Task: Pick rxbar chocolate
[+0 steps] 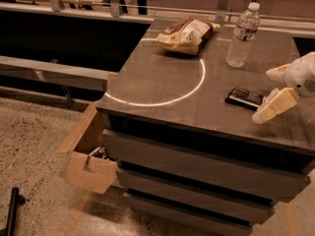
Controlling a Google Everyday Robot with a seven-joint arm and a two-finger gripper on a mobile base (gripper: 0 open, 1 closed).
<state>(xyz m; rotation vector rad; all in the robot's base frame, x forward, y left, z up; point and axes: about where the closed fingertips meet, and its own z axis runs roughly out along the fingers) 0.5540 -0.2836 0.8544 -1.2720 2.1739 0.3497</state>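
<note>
The rxbar chocolate point(244, 98) is a flat black bar with white lettering. It lies on the dark cabinet top point(162, 82) near the right side. My gripper point(265, 96) comes in from the right edge of the camera view, just above the bar's right end. It is open, with one cream finger point(276, 105) on the near side of the bar and the other point(278, 72) on the far side. It holds nothing.
A tan-and-brown snack bag point(186, 34) lies at the back of the top. A clear water bottle point(242, 35) stands behind the bar. A white circle point(199, 85) is marked on the top. An open cardboard box point(91, 154) sits on the floor at the left.
</note>
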